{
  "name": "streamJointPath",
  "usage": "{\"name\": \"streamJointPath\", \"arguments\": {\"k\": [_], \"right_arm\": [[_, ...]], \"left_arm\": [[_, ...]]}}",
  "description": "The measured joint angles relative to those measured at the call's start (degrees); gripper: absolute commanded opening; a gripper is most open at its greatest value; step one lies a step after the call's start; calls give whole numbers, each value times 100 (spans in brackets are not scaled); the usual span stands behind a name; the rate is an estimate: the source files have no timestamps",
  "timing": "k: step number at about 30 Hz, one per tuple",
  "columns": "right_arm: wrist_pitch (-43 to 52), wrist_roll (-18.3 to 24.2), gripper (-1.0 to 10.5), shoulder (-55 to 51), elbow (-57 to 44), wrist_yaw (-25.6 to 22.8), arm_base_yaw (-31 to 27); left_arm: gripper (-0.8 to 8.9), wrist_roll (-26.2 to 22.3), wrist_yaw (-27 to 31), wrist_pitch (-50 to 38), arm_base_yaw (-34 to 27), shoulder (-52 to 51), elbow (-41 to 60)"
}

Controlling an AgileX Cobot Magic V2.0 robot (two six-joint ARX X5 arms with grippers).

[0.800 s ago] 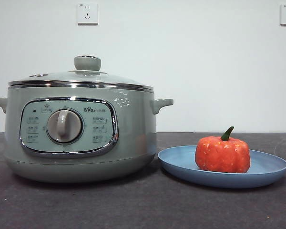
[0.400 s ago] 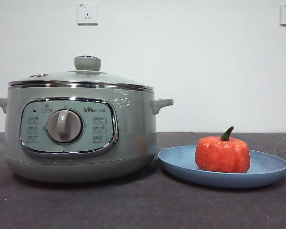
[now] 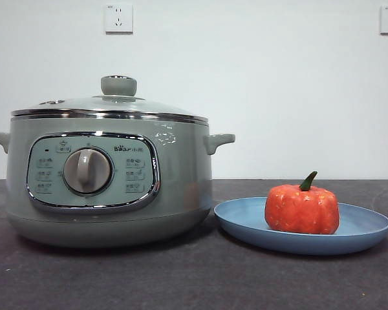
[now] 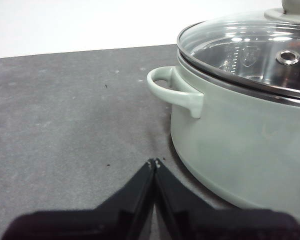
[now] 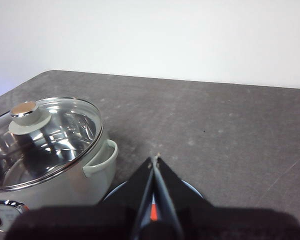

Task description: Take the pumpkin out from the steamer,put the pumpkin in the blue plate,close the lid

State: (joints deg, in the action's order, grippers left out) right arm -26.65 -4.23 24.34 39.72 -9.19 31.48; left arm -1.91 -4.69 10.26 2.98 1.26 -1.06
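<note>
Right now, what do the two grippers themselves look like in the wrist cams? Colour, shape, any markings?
Both look alike. The left gripper and the right gripper each show two matte black jaws, broad at the base and tapering to thin pointed tips. The tips carry small pale scuffs. No cables, labels or other markings are visible; neither arm appears in the front view.

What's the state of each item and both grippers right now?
lid: seated on the steamer, closed.
steamer: upright on the table, covered, no pumpkin visible through the glass.
pumpkin: upright on the blue plate, stem up.
blue plate: flat on the table beside the steamer, holding the pumpkin.
left gripper: shut, empty, beside the steamer's handle.
right gripper: shut, empty, above the plate.
</note>
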Motion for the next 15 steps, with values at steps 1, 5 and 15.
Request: {"name": "streamJointPath", "arguments": {"k": [1, 5, 15], "right_arm": [[-52, 20, 2, -35, 0, 0, 0], [-42, 219, 2, -369, -212, 31, -227], [1423, 382, 2, -1539, -2800, 1307, -1919]], "left_arm": [[-3, 0, 0, 0, 0, 0, 0], [-3, 0, 0, 0, 2, 0, 0], [-3, 0, 0, 0, 0, 0, 0]]}}
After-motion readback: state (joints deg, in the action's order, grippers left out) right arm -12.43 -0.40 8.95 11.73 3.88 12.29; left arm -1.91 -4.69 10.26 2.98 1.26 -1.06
